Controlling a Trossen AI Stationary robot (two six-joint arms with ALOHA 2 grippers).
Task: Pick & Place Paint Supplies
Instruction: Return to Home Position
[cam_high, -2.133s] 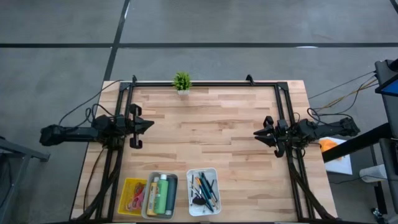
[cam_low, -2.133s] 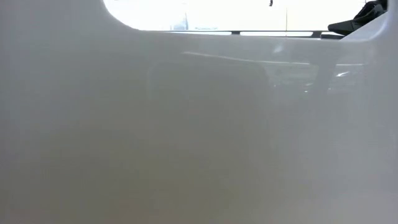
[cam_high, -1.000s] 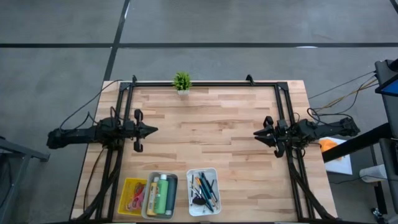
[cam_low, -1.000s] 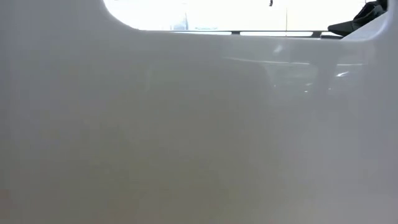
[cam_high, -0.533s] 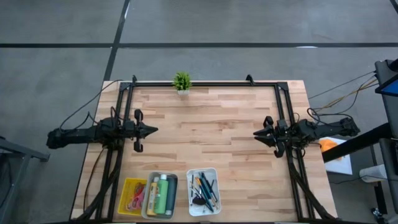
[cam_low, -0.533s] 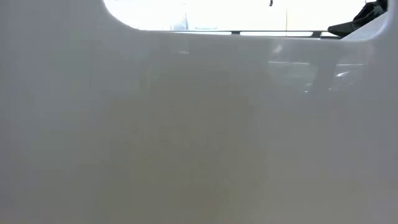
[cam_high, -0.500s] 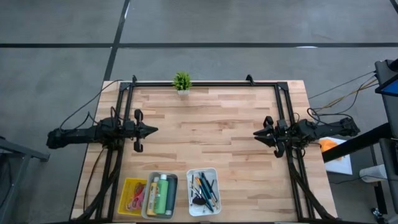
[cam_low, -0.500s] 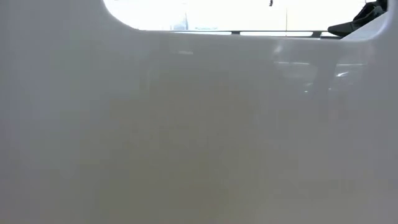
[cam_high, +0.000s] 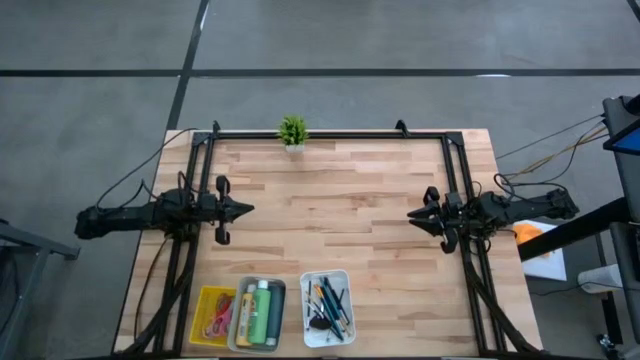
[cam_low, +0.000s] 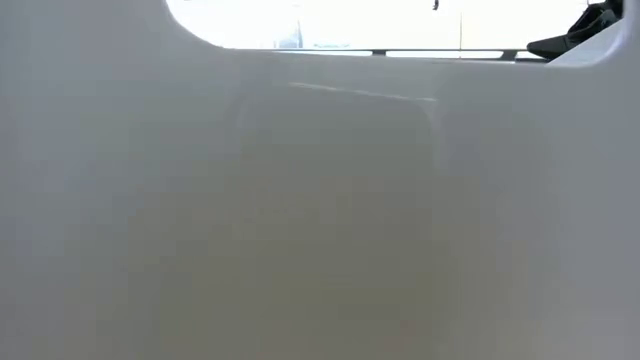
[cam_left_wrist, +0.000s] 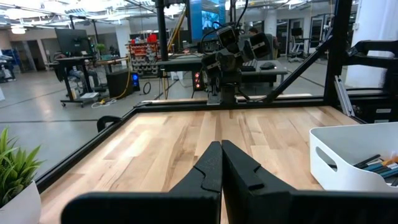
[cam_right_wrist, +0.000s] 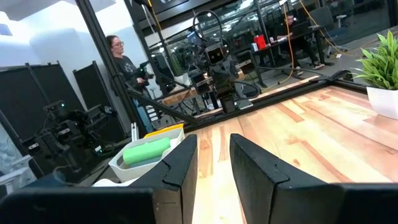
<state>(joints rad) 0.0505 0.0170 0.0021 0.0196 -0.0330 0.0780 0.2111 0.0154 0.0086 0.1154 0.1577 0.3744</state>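
Here, along the near edge of the wooden table (cam_high: 340, 230), the paint supplies sit sorted in three trays side by side. Scissors (cam_high: 222, 312) w/ red and pink handles lie in the yellow tray (cam_high: 198, 320). A green bottle (cam_high: 263, 310) and a yellow bottle (cam_high: 246, 318) lie flat in the grey tray (cam_high: 234, 335) beside it. Brushes and pencils (cam_high: 330, 300) lie in the white tray (cam_high: 326, 273), nearest the table's middle.

Both arms sit well apart from the trays, each by its own frame post, pointing inward at each other across bare wood. The left gripper (cam_high: 243, 209) has its fingers pressed together, tips touching, nothing between them. The right gripper (cam_high: 413, 214) has its fingers parted w/ a clear gap, also empty.

A small potted plant (cam_high: 292, 131) stands at the middle of the far edge. The low view is filled almost wholly by a pale surface (cam_low: 320, 220) close to the lens. Beyond the table, per the right wrist view, a person (cam_right_wrist: 122, 62) stands in the workshop.
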